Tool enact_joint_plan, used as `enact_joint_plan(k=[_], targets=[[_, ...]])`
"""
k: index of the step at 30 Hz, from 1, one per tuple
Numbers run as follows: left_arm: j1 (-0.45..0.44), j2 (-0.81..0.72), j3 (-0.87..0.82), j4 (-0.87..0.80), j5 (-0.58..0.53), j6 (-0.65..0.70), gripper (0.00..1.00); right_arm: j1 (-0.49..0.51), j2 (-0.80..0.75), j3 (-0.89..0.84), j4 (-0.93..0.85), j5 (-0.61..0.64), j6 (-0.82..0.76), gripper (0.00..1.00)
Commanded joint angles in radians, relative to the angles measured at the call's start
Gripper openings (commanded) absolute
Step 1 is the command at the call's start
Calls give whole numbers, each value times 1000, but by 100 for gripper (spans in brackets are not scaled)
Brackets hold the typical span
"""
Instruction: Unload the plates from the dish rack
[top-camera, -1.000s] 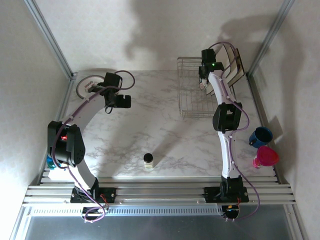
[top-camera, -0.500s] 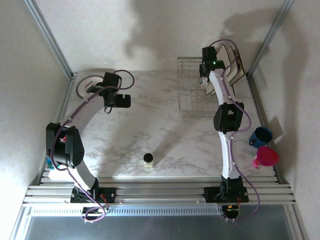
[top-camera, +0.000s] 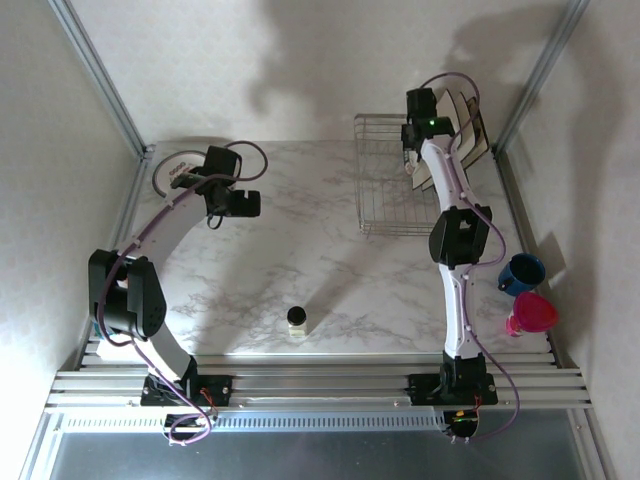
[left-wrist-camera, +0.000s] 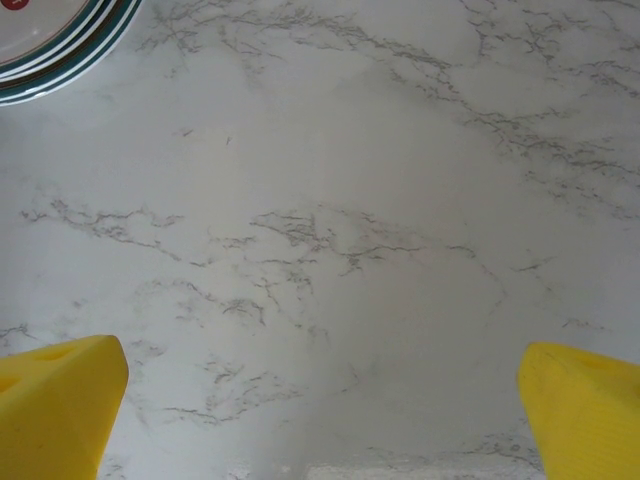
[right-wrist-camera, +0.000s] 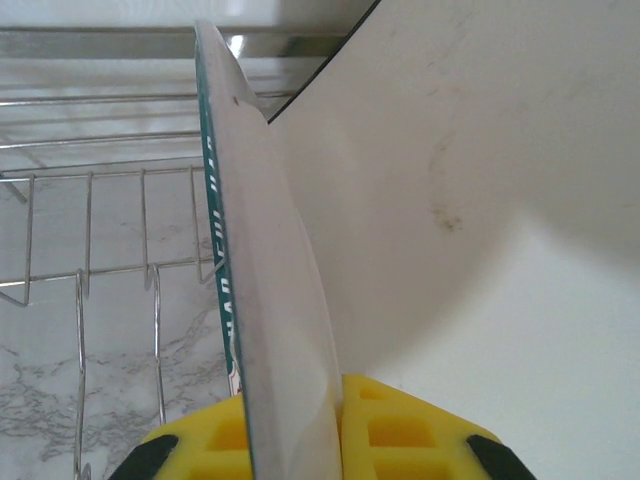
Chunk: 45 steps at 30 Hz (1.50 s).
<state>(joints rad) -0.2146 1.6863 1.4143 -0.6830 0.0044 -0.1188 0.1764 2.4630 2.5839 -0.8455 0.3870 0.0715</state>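
Note:
A small round plate (right-wrist-camera: 270, 280) with a teal-green rim stands on edge in the dish rack (right-wrist-camera: 90, 180), and my right gripper (right-wrist-camera: 290, 400) is shut on its rim. Behind it leans a larger square cream plate (right-wrist-camera: 450, 150) with a dark edge. In the top view the right gripper (top-camera: 411, 166) reaches into the silver wire dish rack (top-camera: 385, 205) at the back right, with square plates (top-camera: 468, 125) leaning at the rack's far side. My left gripper (left-wrist-camera: 320, 410) hangs open over bare marble, near a stack of teal-rimmed plates (left-wrist-camera: 60, 40) (top-camera: 172, 170) lying at the back left.
A blue cup (top-camera: 522, 272) and a pink cup (top-camera: 532, 315) stand at the right edge of the table. A small dark-capped bottle (top-camera: 297, 319) sits near the front middle. Metal frame posts rise at both back corners.
The right gripper has shut on the round plate's rim and risen a little. The left gripper has stayed open and almost still.

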Motion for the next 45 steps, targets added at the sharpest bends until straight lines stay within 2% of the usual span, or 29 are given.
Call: enact_joint_plan(k=[1,7,14,17,22,24,28,31,36,39,45], targets=[[-9,-33,-15,-9,-16,3,100,18,-138,11,6,8,-21,0],[-9,-18,-14,-8,-17,4,99,21,-235,-20,-34,20,-34,0],[-9,-2,-10,-17,-34,-4,100,33,-434,-183,-25,-27,-28,0],[-9,2,-12,-6,-31,-7,100,33,-569,-355,21,-149,10,0],[-8,17,-14,29,29,-18,99,-20,-835,-746,212,-621,161,0],[-8,24,-7,37,37,-20,100,-41,-925,-895,298,-762,226,0],[-9,33,16,34,47,-16,100,-69,-1084,-1173,461,-949,336,0],[-9,30,26,47,72,-18,100,-84,-1166,-1357,593,-1044,418,0],[-15,27,34,73,108,-26,100,-94,-1223,-1671,967,-1200,629,0],[-21,34,39,77,114,-22,99,-95,-1224,-1792,1148,-1232,734,0],[-29,40,36,126,193,-33,100,-94,-1170,-1896,1276,-1244,773,0]])
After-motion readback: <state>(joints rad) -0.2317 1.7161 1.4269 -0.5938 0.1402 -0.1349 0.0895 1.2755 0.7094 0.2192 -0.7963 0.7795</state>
